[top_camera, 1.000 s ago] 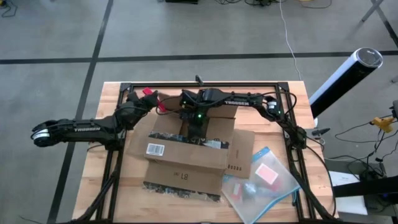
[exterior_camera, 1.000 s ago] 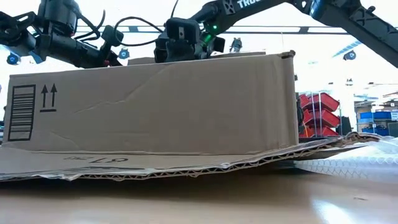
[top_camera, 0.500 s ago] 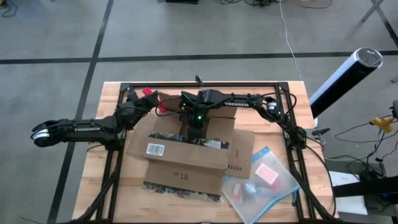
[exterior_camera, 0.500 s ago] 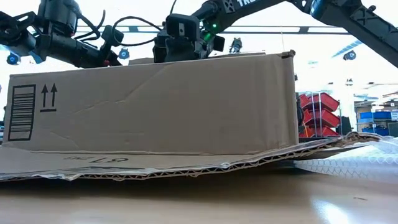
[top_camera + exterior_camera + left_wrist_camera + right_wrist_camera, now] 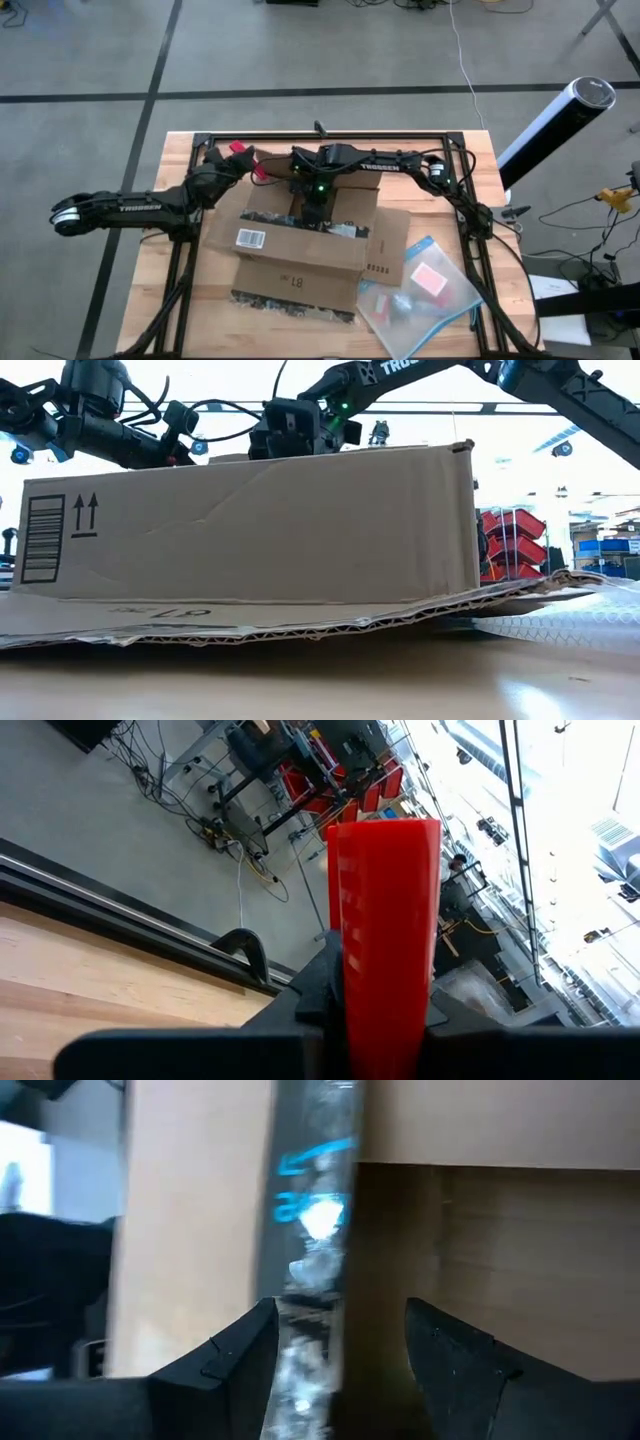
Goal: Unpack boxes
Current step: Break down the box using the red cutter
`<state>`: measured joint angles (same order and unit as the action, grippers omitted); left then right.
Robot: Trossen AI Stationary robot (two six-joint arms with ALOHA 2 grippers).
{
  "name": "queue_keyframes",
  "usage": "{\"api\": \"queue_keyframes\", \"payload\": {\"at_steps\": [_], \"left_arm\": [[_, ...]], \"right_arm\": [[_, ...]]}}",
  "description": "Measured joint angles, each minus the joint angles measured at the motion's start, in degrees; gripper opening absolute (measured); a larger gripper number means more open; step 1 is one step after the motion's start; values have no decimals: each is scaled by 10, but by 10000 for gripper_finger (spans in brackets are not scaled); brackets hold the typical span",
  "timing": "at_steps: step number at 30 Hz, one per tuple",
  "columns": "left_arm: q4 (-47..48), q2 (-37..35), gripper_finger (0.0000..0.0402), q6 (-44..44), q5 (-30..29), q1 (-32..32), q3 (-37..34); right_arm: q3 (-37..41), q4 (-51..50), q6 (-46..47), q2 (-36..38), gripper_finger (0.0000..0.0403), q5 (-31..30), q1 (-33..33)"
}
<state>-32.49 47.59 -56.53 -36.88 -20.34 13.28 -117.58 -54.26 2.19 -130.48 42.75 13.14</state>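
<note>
The brown cardboard box point(image 5: 300, 250) stands mid-table with its flaps spread on the wood, and its near wall point(image 5: 260, 530) fills the low view. My right gripper point(image 5: 315, 208) points down into the box from above. It is open, with a clear plastic sheet printed in blue point(image 5: 312, 1270) between its fingers beside a cardboard wall point(image 5: 500, 1250). My left gripper point(image 5: 243, 153) hovers over the table's far left and is shut on a small red tool point(image 5: 385, 910). My left gripper pinches the red tool's lower part point(image 5: 385, 1005) between its two fingers. The rest of the tool sticks out past the fingertips, clear of the table. My right gripper has the clear plastic next to one finger point(image 5: 235, 1355); whether it touches the plastic or the cardboard, I cannot tell.
A clear plastic pouch with a blue edge point(image 5: 425, 288) lies on the table to the box's right, with a red card and small items in it. A black frame point(image 5: 330, 137) runs along the table's far and side edges. Bare wood shows at the near edge point(image 5: 320, 680).
In the low view my right gripper has shifted a little toward the table's right edge. The box's near wall has slid slightly the same way. The left arm has kept still.
</note>
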Motion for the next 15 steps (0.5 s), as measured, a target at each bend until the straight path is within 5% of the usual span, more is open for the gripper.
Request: {"api": "queue_keyframes", "payload": {"at_steps": [15], "left_arm": [[0, 0, 28, -1, 0, 0, 0]], "right_arm": [[5, -23, -33, 0, 194, 57, -44]]}}
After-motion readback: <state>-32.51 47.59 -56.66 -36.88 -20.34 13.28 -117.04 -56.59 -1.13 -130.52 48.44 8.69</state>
